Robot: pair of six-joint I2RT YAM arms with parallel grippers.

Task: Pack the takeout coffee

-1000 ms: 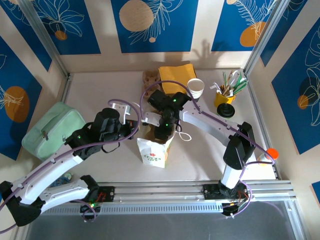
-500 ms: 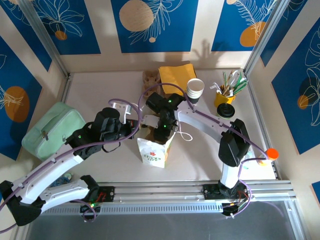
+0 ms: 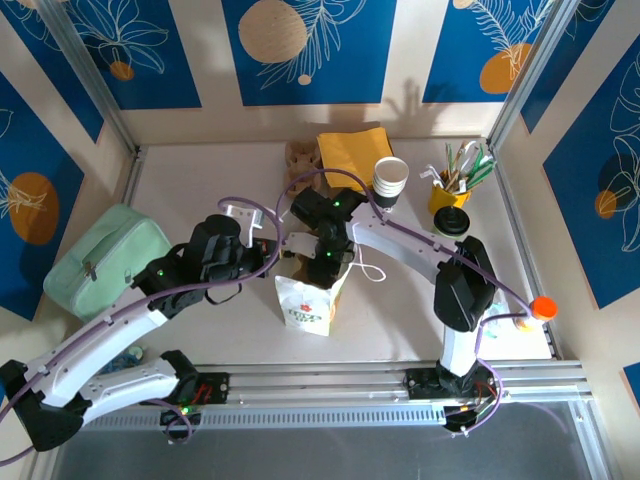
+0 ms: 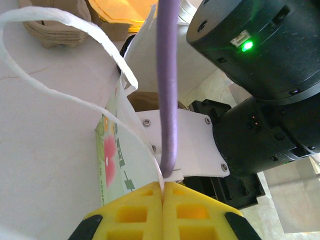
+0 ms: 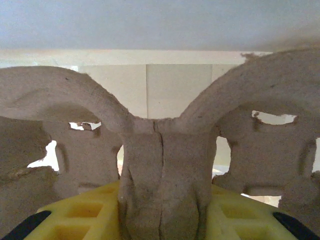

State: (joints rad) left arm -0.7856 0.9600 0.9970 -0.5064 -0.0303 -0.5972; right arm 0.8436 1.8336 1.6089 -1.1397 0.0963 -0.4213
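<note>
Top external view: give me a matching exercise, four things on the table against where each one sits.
1. white paper bag with red and green print
2. mint green soft case
3. stack of white-rimmed paper cups
4. loose black round lid

A. far left
B. just in front of the yellow utensil cup, on the arms' side
C. centre
D. right beside the yellow napkins

Pairs: 1-C, 2-A, 3-D, 4-B

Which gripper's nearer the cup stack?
Right. The right gripper, holding a pulp carrier at the paper bag's mouth, is left of the cup stack; the left gripper is farther left, gripping its handle.
</note>
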